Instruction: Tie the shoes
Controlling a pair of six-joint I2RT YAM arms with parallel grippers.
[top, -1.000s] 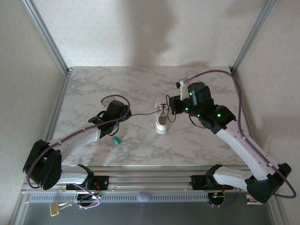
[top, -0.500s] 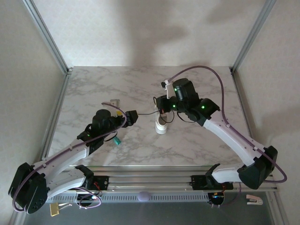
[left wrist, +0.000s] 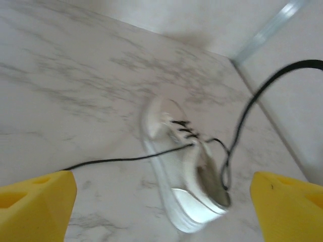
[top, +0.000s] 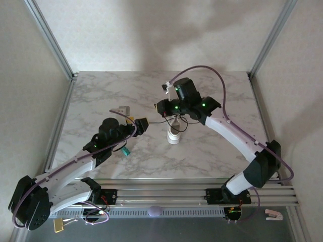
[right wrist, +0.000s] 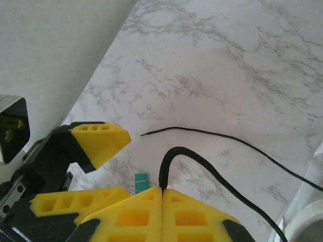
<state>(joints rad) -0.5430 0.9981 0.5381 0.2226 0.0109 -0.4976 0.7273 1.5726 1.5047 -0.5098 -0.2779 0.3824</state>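
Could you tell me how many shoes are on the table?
1: the white sneaker near the middle of the table.

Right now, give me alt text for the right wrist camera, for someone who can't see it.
The right gripper is shut on a black lace that arcs up, then down toward the white sneaker at lower right. A second lace lies on the marble table; the left gripper stands open near a teal object.

Soft even light; the sneaker (left wrist: 177,176) looks motion-blurred in the left wrist view.
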